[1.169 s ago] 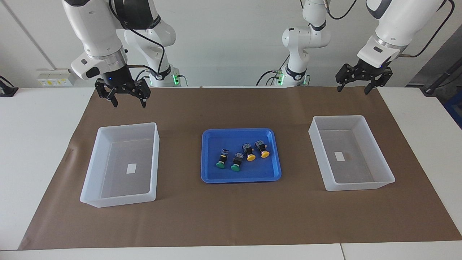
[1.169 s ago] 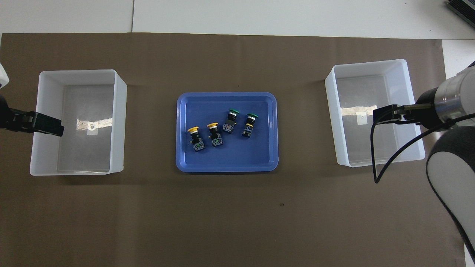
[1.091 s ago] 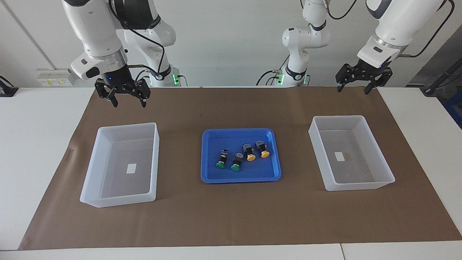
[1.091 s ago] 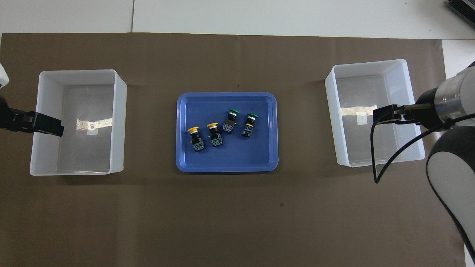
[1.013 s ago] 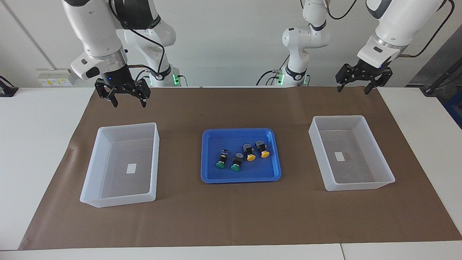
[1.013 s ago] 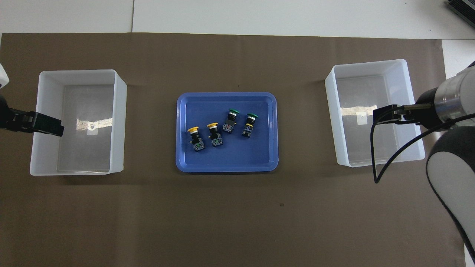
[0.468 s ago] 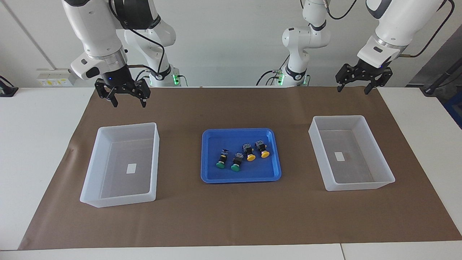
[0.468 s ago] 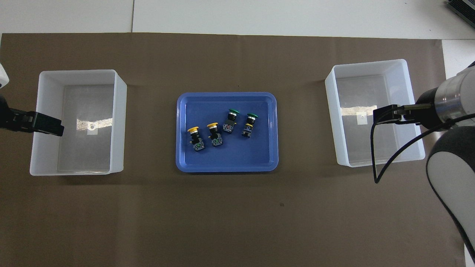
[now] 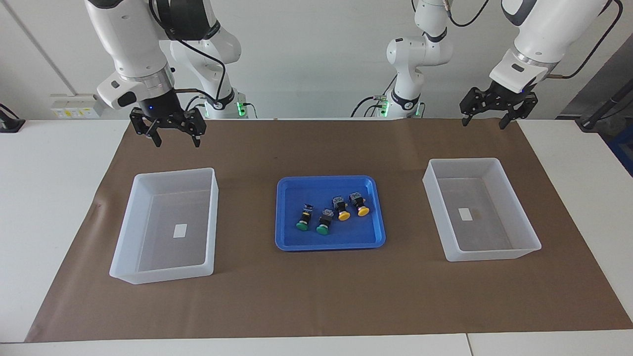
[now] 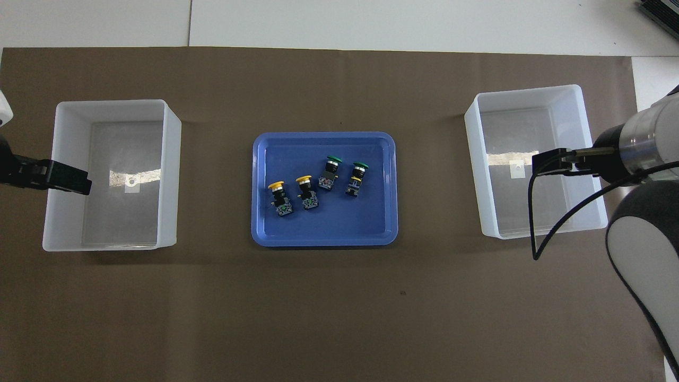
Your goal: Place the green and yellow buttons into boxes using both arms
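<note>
Two green buttons (image 9: 301, 225) (image 9: 322, 230) and two yellow buttons (image 9: 344, 216) (image 9: 363, 211) lie on their sides in a shallow blue tray (image 9: 326, 243) at the middle of the table. From above, the green caps (image 10: 334, 159) (image 10: 360, 165) point away from the robots, and so do the yellow caps (image 10: 276, 185) (image 10: 303, 180). One translucent white box (image 9: 213, 217) stands toward the right arm's end, the other box (image 9: 431, 198) toward the left arm's end. Each holds only a small white label. My right gripper (image 9: 176, 142) and left gripper (image 9: 483, 122) hang open high over the boxes, holding nothing.
A brown mat (image 9: 316, 296) covers the table under the tray and both boxes. Bare mat separates the tray from each box. The white table (image 9: 44, 198) shows past the mat's ends.
</note>
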You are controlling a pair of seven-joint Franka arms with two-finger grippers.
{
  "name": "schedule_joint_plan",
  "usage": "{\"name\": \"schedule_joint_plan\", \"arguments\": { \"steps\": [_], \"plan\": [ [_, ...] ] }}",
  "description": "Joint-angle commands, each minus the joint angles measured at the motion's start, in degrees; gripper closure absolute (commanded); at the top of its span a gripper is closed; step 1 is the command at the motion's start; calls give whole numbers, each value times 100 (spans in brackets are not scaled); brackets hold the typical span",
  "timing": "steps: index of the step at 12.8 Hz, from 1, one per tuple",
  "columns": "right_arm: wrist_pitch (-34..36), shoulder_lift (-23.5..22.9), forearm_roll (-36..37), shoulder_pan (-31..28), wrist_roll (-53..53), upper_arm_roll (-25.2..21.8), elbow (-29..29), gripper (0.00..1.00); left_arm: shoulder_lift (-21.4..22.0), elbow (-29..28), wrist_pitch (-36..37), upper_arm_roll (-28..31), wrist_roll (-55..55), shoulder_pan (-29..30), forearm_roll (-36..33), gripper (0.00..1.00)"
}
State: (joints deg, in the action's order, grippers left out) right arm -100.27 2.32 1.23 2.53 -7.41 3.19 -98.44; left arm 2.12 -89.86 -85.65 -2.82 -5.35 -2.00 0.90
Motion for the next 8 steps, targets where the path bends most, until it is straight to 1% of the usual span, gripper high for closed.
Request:
{"name": "schedule_joint_plan", "arguments": {
  "steps": [1,4,5,8],
  "plan": [
    [-422,5,-70,-42,-111,50,-298,0,69,-128,-118,18,17,-55,-55,0],
    [-703,-188,-70,19,-312,59,-360,0,131,-260,-268,18,148,-64,-55,0],
    [-870,-275,-61,271,-522,51,-377,0,131,-260,-285,18,166,-72,-55,0],
    [-1484,-679,-44,651,-1313,50,-369,0,192,-418,-486,18,332,-160,-55,0]
  ]
}}
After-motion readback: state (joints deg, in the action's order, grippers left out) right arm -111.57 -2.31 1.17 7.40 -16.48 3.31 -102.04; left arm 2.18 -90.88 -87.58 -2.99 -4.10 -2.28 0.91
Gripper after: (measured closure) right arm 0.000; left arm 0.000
